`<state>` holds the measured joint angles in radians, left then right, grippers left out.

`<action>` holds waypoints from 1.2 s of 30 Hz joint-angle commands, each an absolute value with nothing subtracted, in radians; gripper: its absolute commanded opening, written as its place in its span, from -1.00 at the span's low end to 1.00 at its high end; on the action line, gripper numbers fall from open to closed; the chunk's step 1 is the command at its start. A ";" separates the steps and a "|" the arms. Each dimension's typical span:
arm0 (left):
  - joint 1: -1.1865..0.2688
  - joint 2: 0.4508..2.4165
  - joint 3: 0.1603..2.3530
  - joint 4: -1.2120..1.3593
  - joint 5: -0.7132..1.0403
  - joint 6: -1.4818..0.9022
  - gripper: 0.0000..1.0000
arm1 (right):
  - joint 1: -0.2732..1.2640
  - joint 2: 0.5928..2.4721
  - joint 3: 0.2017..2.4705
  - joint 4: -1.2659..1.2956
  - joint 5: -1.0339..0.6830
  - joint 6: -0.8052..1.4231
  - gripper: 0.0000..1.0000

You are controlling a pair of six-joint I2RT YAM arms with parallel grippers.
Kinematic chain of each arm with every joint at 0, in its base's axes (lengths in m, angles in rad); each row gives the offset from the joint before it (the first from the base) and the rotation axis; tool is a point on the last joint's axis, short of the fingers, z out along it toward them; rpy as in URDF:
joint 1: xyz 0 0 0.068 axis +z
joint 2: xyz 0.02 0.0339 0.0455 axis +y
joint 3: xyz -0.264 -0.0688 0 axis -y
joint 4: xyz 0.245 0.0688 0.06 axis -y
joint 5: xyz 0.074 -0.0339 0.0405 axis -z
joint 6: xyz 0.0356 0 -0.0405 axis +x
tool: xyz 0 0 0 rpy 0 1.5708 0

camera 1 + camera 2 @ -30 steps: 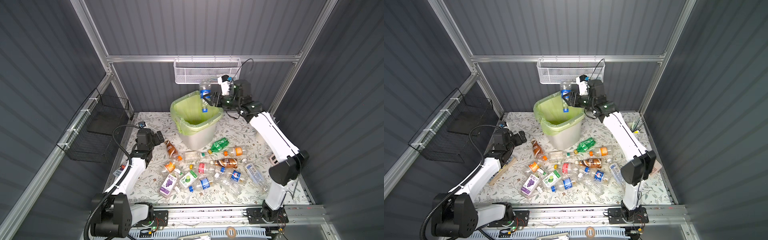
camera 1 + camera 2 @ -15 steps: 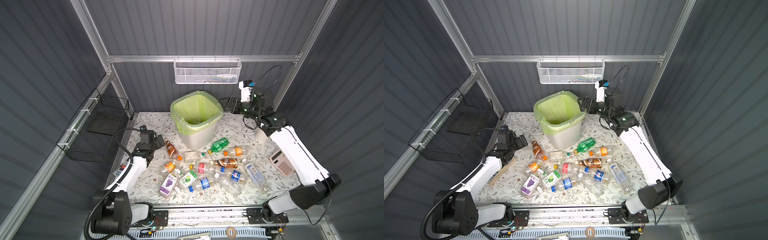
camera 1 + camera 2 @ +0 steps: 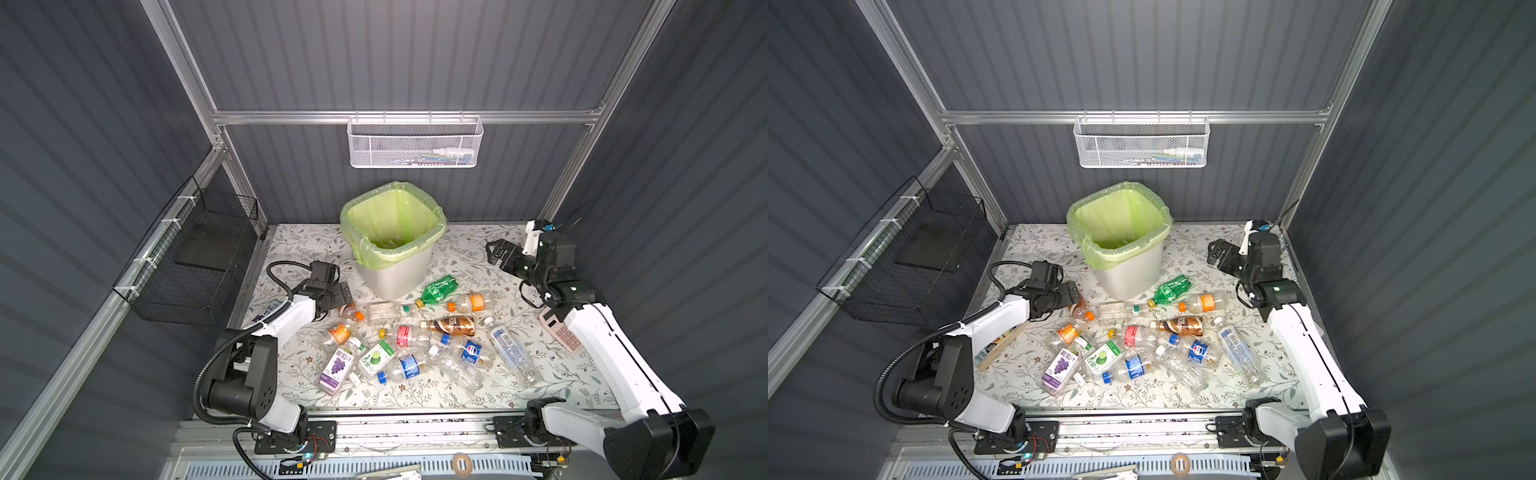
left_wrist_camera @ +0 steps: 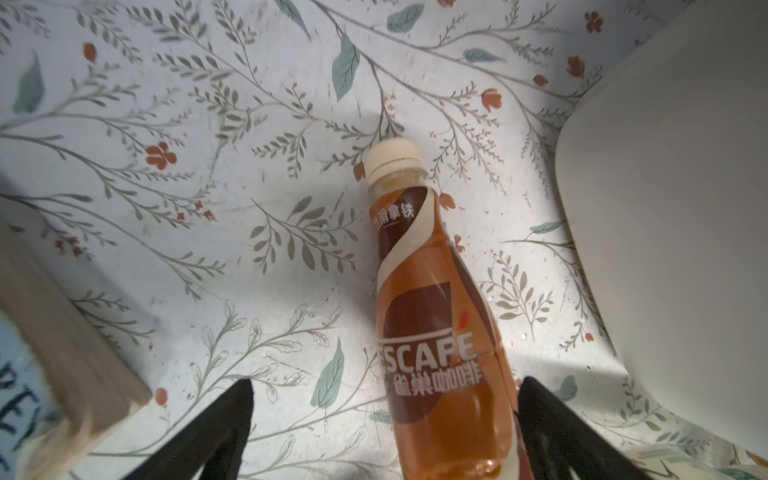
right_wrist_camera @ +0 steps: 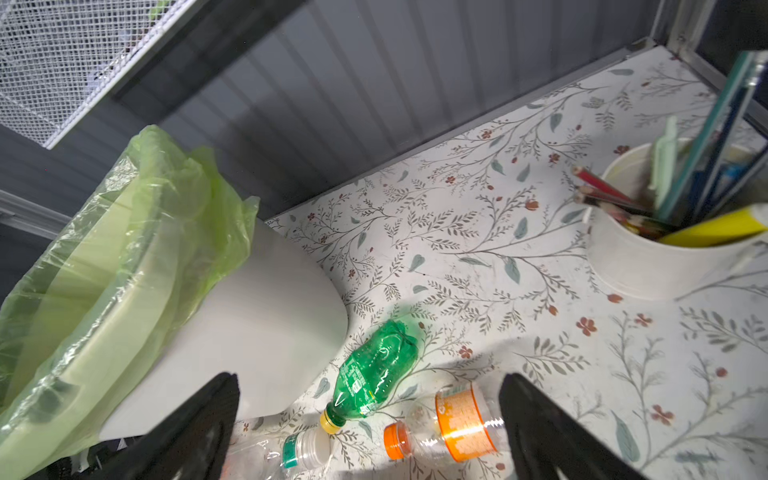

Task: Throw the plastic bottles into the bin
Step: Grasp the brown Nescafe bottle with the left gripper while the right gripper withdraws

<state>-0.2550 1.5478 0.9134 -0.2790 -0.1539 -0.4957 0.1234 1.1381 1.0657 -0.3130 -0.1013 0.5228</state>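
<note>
Grey plastic: the bin (image 3: 395,276) (image 3: 1129,272), lined with a light-green bag, stands upright at the back middle of the floral mat (image 3: 461,255).
Bottles: the plastic bottles (image 3: 405,336) lie on their sides in front of the bin, between my two arms.
Left gripper: my left gripper (image 3: 345,296) (image 4: 384,384) is low over the brown coffee bottle (image 4: 432,299). The jaws are spread wide to either side of its lower body and are not closed on it.
Left edges: the bin wall (image 4: 665,208) is close on one side and a book (image 4: 62,332) on the other, with bare mat past the bottle's cream cap.
Right gripper: my right gripper (image 3: 494,251) (image 5: 369,378) hangs near the back right corner, jaws wide apart and empty.
Right edges: the cup of pencils (image 5: 648,262) is close beside me, and the calculator (image 3: 561,332) lies by my forearm.
Open room: clear mat runs between me and the bin. The green bottle (image 5: 374,365) and the orange-labelled bottle (image 5: 461,419) lie below my right jaws.
Changed: a second ago my right jaws held a clear, blue-labelled bottle over the bin; now they hold nothing, and that arm has swung out right and down.
Changed, left: that gripper has moved in over the brown bottle.
</note>
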 commanded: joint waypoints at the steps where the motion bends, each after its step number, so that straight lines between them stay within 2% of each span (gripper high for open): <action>1: -0.256 1.619 0.978 -0.308 -0.086 -0.544 0.98 | 0.108 1.126 1.029 -0.295 -0.096 0.552 0.98; 12: -0.256 1.757 1.018 -0.288 -0.063 -0.596 0.81 | 0.099 1.095 0.984 -0.319 -0.080 0.555 0.98; 15: -0.253 1.763 1.023 -0.283 -0.069 -0.598 0.60 | 0.095 1.098 0.977 -0.315 -0.081 0.559 0.98; 19: -0.242 1.759 1.024 -0.280 -0.069 -0.602 0.43 | 0.094 1.099 0.973 -0.313 -0.083 0.558 0.98; 29: -0.215 1.646 0.968 -0.227 -0.090 -0.609 0.09 | 0.088 1.096 0.966 -0.311 -0.079 0.565 0.98; 36: -0.210 1.470 0.968 -0.232 -0.186 -0.581 0.07 | 0.086 1.089 0.959 -0.309 -0.073 0.566 0.98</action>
